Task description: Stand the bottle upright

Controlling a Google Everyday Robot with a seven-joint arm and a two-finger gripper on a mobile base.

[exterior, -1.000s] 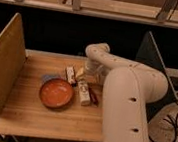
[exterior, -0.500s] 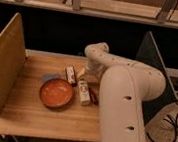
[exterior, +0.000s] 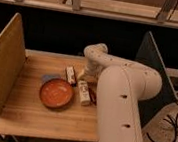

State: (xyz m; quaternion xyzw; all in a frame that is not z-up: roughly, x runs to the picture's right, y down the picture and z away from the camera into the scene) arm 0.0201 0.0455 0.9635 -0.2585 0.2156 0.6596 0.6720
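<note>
Orange bowl (exterior: 56,93) sits mid-counter (exterior: 25,112). Gripper (exterior: 83,75) is low behind the bowl's right rim; can't tell its opening, but it's holding nothing yet. Bottle (exterior: 84,93) lies flat just right of the bowl. Risk: an off-centre pinch rolls the bottle into the bowl.

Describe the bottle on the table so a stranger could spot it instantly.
On the wooden table, look just right of the orange bowl: the bottle lies there on its side, the gripper near its far end. It is slim and cream-white, unlike the flat striped packet beyond it and the small dark red object to its right.
</note>
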